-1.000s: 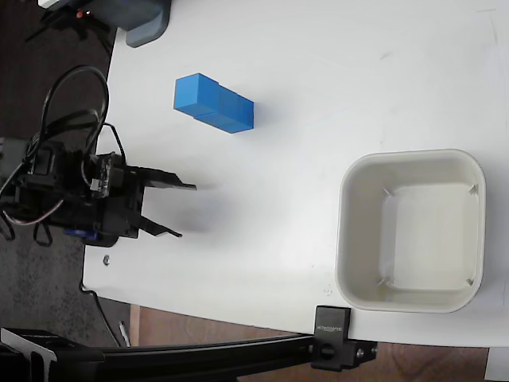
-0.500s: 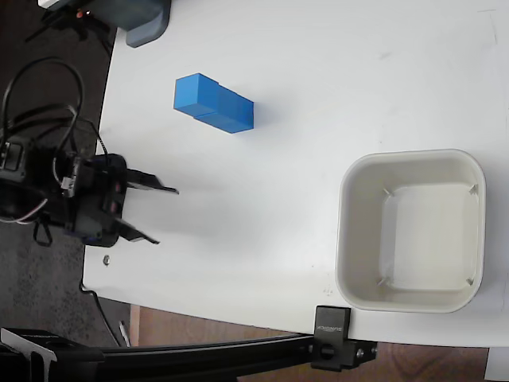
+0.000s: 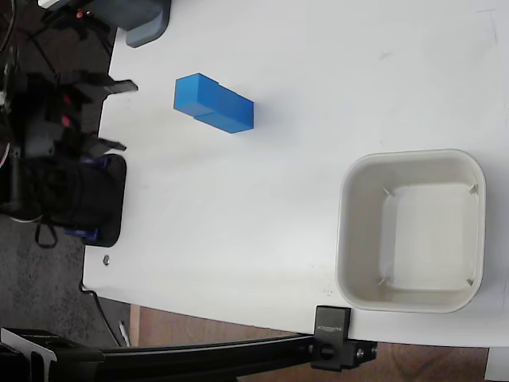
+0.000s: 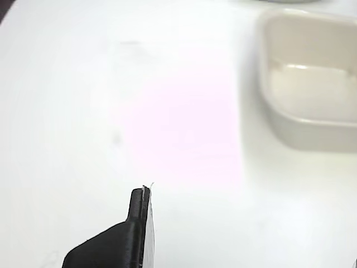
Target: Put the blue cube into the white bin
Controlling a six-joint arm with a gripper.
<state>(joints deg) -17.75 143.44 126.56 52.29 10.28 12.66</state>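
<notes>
In the fixed view the gripper [image 3: 121,115] sat at the left edge of the white table [image 3: 302,95], its two dark fingers [image 3: 121,85] spread wide apart with nothing between them — one tip reached just over the table edge, the other lay a little below it, over the edge as well. The blue cube [image 3: 196,95] rested on the table near that left edge, toward the upper left corner, and touched a second blue cube [image 3: 230,112] on its right, so the pair made one short block set at a slight slant. The fingers were near the blue cube but apart from it.

The white bin [image 3: 411,230] stood by the lower right corner of the table, open side up and with nothing inside, well apart from both cubes. A black clamp [image 3: 338,348] gripped the bottom edge just below the bin.

In the wrist view one dark fingertip [image 4: 139,207] showed at the bottom, over bare table, and the bin [image 4: 308,81] appeared blurred at the upper right — the cubes were out of that view.
</notes>
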